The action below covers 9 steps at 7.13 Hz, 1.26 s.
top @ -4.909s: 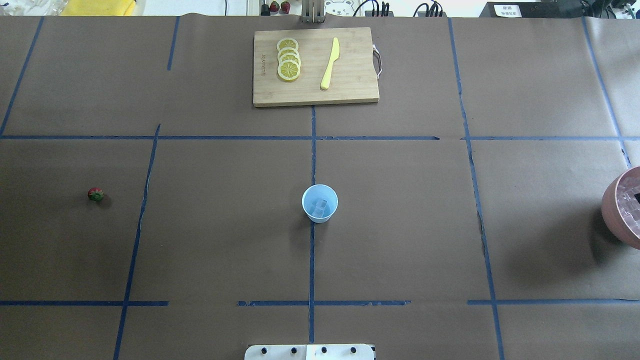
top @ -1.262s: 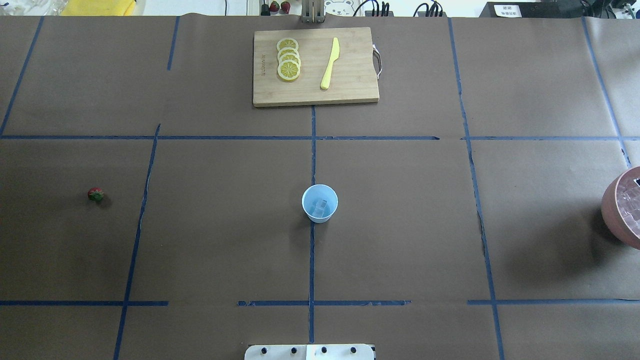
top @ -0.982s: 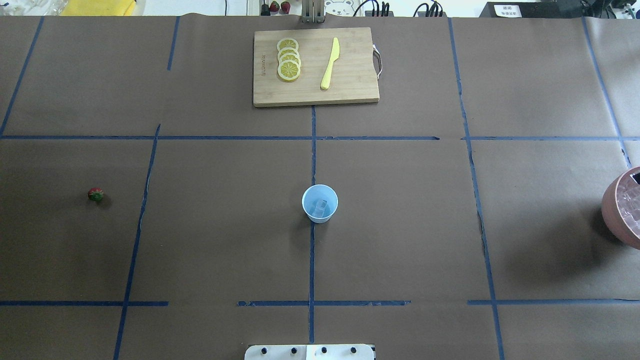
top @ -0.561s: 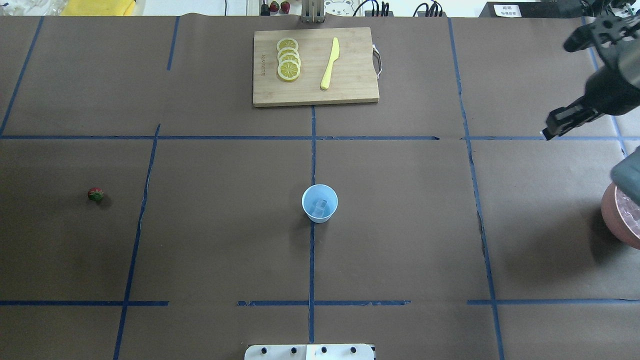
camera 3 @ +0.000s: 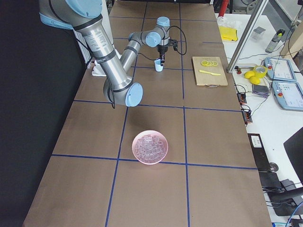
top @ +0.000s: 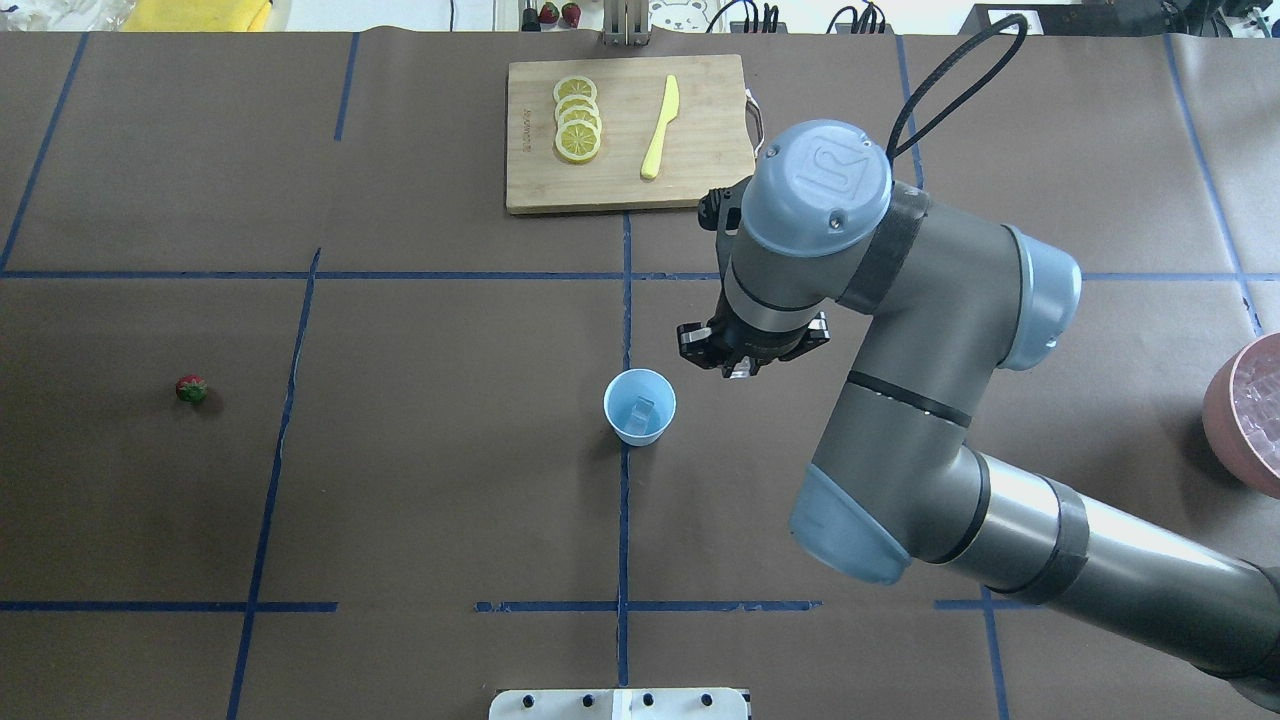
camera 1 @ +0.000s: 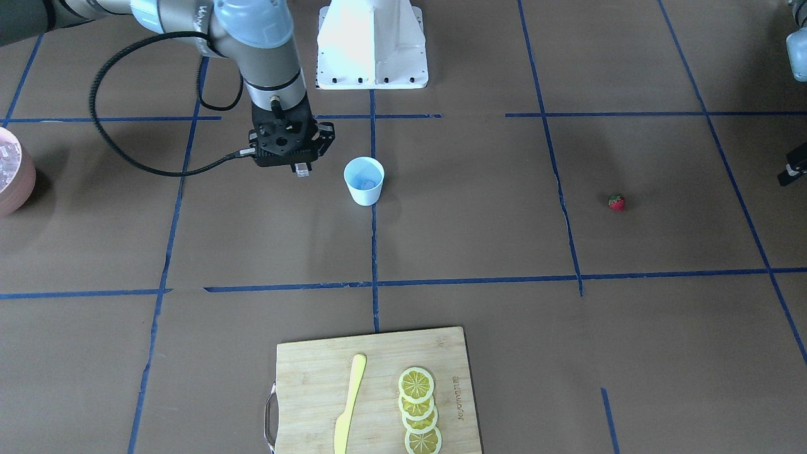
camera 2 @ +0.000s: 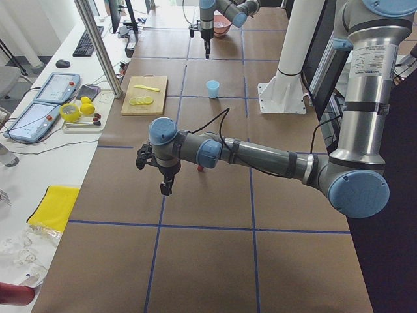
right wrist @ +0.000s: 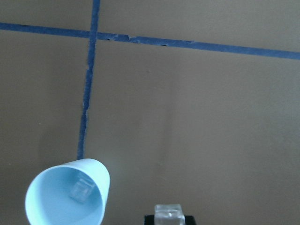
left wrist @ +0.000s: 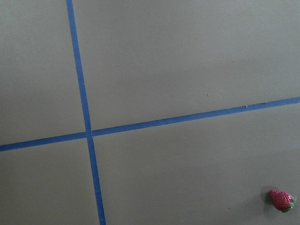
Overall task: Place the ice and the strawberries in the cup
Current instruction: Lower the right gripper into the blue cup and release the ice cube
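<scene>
The pale-blue cup [top: 640, 407] stands at the table's middle with one ice cube [top: 643, 411] inside. My right gripper [top: 740, 368] hangs just right of the cup and a little beyond it, shut on a clear ice cube [right wrist: 168, 213]. In the front-facing view the gripper [camera 1: 302, 166] is beside the cup [camera 1: 364, 181], not over it. The strawberry [top: 191, 389] lies far left on the table. It shows at the lower right corner of the left wrist view [left wrist: 281, 200]. My left gripper [camera 2: 166, 188] hovers near the strawberry [camera 2: 201, 168]. I cannot tell whether it is open.
A pinkish bowl [top: 1215, 420] full of ice cubes sits at the right table edge. A wooden cutting board [top: 700, 180] at the far middle holds lemon slices [top: 577, 120] and a yellow knife [top: 660, 128]. Blue tape lines cross the brown table.
My right arm came in from the right edge and swung across to the cup with an ice cube in its gripper. The cup, its cube and the strawberry have not moved.
</scene>
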Motion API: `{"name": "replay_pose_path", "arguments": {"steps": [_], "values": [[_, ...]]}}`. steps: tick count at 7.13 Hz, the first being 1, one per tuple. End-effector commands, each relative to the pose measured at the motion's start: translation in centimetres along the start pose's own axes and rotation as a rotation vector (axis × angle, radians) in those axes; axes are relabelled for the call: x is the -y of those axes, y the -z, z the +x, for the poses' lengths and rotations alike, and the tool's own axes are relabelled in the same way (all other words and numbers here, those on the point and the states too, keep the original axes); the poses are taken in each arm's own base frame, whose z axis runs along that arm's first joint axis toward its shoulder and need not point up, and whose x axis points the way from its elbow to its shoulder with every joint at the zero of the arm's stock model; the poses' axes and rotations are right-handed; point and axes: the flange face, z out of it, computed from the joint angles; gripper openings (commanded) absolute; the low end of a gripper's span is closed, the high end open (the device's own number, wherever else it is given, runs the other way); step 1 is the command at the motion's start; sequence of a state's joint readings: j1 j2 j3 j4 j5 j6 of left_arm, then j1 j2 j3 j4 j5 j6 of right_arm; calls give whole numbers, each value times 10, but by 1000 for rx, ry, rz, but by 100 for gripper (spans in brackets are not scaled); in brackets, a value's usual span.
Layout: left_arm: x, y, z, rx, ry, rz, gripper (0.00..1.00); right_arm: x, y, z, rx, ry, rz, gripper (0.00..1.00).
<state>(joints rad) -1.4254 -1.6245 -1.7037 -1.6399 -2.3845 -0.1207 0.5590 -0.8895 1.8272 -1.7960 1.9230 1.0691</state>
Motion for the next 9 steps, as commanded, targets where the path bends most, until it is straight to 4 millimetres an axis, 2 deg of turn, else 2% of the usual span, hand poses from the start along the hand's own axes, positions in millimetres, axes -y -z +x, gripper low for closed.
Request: {"name": "replay_pose_path", "arguments": {"steps": [1, 2, 3, 6, 7, 8, 9], "values": [[0, -1, -1, -1, -1, -2, 100, -2, -23, -57, -10, -27, 13, 0], [0, -1, -1, -1, 0, -3, 100, -3, -28, -72, -3, -30, 18, 0], [0, -1, -1, -1, 0, -3, 100, -7, -28, -77, 1, -24, 15, 0], [0, -1, -1, -1, 0, -3, 100, -10, -33, -79, -4, -18, 8, 2], [0, -1, -1, 1, -1, -3, 100, -11, -34, -80, -4, -17, 7, 10], [-1, -2, -2, 1, 0, -4, 100, -10, -32, -80, -1, -25, 6, 39], [-1, -2, -2, 1, 0, -4, 100, -11, -32, -81, 1, -49, 7, 90]]}}
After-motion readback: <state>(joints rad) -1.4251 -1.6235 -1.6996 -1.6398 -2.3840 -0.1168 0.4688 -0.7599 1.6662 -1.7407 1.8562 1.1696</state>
